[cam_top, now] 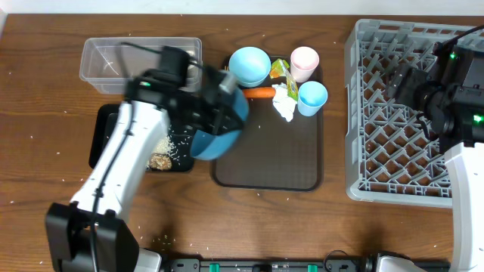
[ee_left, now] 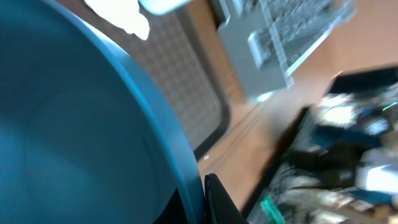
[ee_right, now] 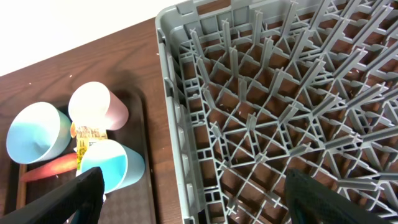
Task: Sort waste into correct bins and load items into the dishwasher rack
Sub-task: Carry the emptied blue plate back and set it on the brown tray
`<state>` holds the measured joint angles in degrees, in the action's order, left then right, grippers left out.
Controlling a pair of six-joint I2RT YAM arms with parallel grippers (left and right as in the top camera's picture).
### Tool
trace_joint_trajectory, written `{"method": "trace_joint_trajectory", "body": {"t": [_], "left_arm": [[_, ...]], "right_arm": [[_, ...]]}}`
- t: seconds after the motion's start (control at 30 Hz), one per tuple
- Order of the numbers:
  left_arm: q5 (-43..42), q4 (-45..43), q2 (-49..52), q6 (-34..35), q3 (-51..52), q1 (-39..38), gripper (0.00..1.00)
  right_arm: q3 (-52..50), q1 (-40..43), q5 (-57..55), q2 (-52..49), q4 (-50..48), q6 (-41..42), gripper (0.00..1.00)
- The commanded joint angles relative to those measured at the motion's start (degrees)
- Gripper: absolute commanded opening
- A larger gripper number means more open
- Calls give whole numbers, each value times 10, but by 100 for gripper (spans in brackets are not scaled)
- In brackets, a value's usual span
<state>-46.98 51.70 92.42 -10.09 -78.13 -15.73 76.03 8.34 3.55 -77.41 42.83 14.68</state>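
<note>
Left tool [cam_top: 227, 94] clenched on rim of large blue round dish [cam_top: 221, 136], which is tilted over the left edge of the dark brown serving tray [cam_top: 265, 162]. Right tool [ee_right: 208, 196] spread wide above grey lattice rack [cam_top: 354, 113].

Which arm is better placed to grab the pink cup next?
Probably the right: its end effector is open and empty above the dishwasher rack, near the pink cup. The left end effector grips the large blue dish.
</note>
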Motion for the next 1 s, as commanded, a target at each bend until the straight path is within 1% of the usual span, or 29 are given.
{"method": "trace_joint_trajectory", "body": {"t": [0.0,0.1,0.2,0.27,0.43,0.67,0.87,0.9,0.97], "left_arm": [[152,-13,-15,3,-12,-68,6],[251,-32,-14,3,-11,-136,6],[317,-57,-6,3,-10,-190,6],[343,-76,5,3,-9,-218,6],[359,-110,55,3,-9,-266,6],[359,-124,130,3,-9,-298,6],[359,-135,151,3,-9,-331,7],[359,-139,151,3,-9,-337,14],[359,-147,151,3,-9,-343,34]], "right_arm": [[7,2,-3,1,1,-1,85],[7,2,-3,0,0,-1,85],[7,2,-3,-3,1,-1,85],[7,2,-3,-7,1,-1,85],[7,2,-3,-14,5,-1,85],[7,2,-3,-14,7,-1,85],[7,2,-3,-14,5,-1,86],[7,2,-3,-14,5,-1,85],[7,2,-3,-14,5,-1,86]]}}
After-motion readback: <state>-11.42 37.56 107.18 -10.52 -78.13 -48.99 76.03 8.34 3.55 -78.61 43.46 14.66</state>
